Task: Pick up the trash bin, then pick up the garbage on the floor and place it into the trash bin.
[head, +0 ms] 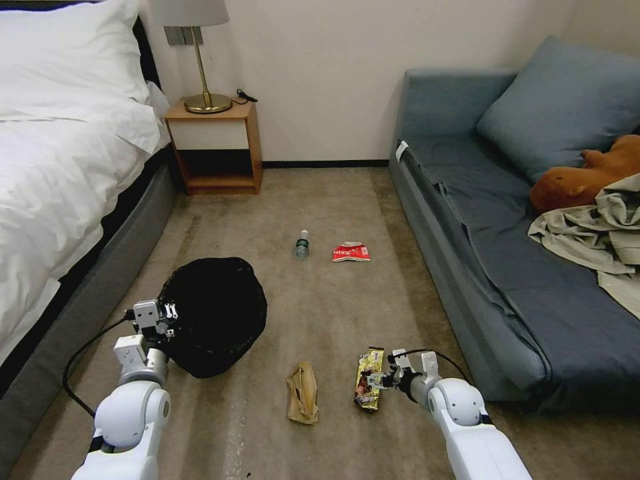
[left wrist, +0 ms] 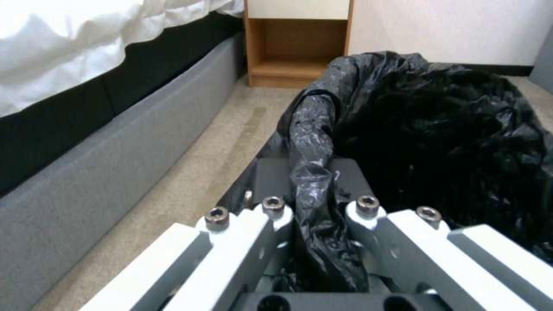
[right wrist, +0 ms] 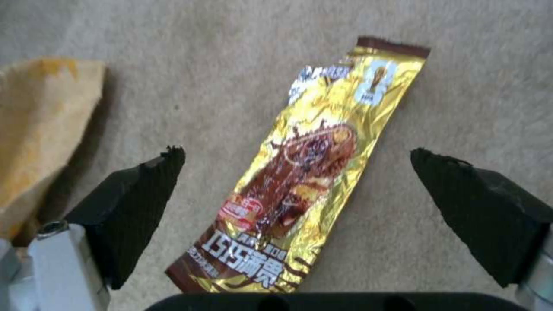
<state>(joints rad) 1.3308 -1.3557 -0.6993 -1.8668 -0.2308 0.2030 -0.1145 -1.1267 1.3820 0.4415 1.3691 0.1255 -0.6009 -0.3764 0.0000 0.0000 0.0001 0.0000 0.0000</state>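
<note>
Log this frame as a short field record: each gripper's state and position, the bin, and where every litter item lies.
left gripper: shut on the bin's bag rim
bin: held up off the carpet beside the bed, black bag liner
right gripper: open, poised over the wrapper, fingers on either side of it
wrapper: gold-brown, flat on the carpet
paper bag: tan, on the carpet between bin and wrapper
bottle: lying on the carpet farther off, mid-floor
packet: red and white, beside the bottle, toward the sofa
litter in bin: cannot tell, interior dark
</note>
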